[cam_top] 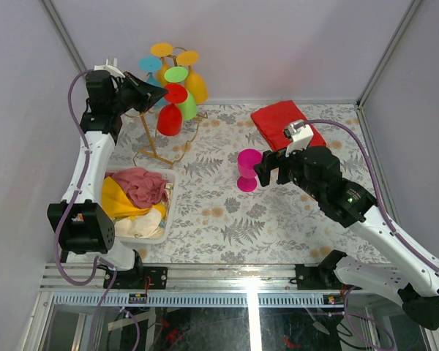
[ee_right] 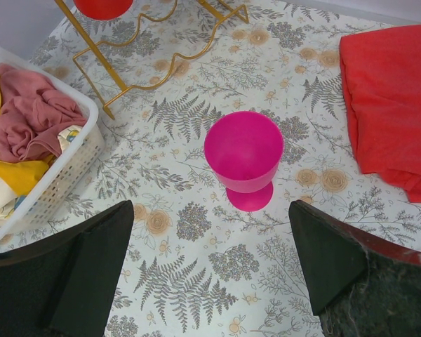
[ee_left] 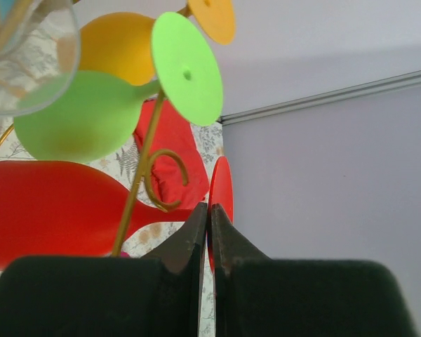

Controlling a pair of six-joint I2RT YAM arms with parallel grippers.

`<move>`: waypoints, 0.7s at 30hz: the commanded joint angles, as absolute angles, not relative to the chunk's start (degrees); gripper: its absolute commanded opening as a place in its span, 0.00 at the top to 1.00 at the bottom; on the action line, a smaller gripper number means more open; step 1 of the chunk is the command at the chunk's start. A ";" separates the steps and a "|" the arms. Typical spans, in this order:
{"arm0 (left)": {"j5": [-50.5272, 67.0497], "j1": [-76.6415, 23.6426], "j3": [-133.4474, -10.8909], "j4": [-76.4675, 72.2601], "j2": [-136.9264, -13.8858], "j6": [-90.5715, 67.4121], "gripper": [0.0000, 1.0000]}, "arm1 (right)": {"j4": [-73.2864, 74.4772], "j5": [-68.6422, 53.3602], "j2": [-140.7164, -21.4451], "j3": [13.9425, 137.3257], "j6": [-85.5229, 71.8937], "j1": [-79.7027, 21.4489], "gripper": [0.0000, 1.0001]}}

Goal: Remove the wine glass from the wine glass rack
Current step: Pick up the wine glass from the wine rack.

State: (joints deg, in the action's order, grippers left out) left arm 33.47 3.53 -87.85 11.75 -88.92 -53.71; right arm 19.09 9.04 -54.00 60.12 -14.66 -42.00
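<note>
From where I stand, the thin gold wire wine glass rack [cam_top: 150, 142] with its curled scroll hooks is at the far left of the fern-printed table [cam_top: 227, 219]. Coloured glasses hang on its arms. The red plastic wine glass [ee_left: 49, 203] hangs lowest on the rack, bowl down and foot up, and its stem lies against one of the curled hooks.

The left gripper [ee_left: 209, 210] is up at that hook. Its black fingers [ee_left: 186, 242] are pinched tight, and the thin rim of the red glass's round foot [ee_left: 222, 186] sits between the tips. Just above the red glass on the rack hang a lime-green glass [ee_left: 77, 119] and an orange glass [ee_left: 119, 45].

A magenta plastic goblet [ee_right: 243, 151] stands upright on the table, well apart from the rack on the rack's right. The right gripper [ee_right: 210, 207] hovers on the near side of it. Its jaws are spread wide and grip nothing, and the goblet sits beyond the gap between them.

A white plastic slatted basket [ee_right: 70, 161] heaped with pink, yellow and cream cloths sits just beside the rack's feet, on their near side. A folded red cloth [ee_right: 393, 98] lies farther right of the rack than the goblet does.
</note>
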 commanded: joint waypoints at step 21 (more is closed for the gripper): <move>44.85 -2.36 -79.48 4.48 -72.78 -46.58 1.00 | 14.32 5.18 -55.47 61.77 -17.27 -42.36 0.01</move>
State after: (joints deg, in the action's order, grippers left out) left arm 41.21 0.64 -81.23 7.33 -76.34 -50.61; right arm 18.87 6.48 -56.16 60.14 -15.97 -42.00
